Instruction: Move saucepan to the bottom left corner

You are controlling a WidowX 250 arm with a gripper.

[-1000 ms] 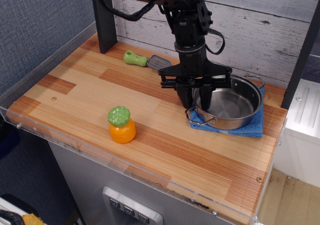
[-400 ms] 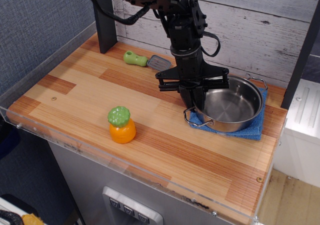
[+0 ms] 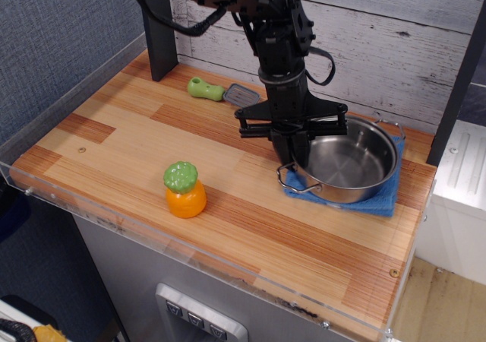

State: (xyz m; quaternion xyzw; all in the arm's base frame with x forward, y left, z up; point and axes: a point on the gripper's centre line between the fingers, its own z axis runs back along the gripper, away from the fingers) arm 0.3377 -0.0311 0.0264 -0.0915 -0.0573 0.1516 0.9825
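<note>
Biggest risk imo: the saucepan (image 3: pixel 345 163) tips or slips out on the long trip to the bottom left corner (image 3: pixel 30 175), since it's only pinched at one spot on the rim. The blue cloth (image 3: pixel 380 199) under it could drag along too, and the orange toy (image 3: pixel 184 191) sits close to the route. The hand (image 3: pixel 292 140) looks closed down on the pan's left wall, one finger inside, one outside. The pan sits at the right end of the worktop (image 3: pixel 137 137).
</note>
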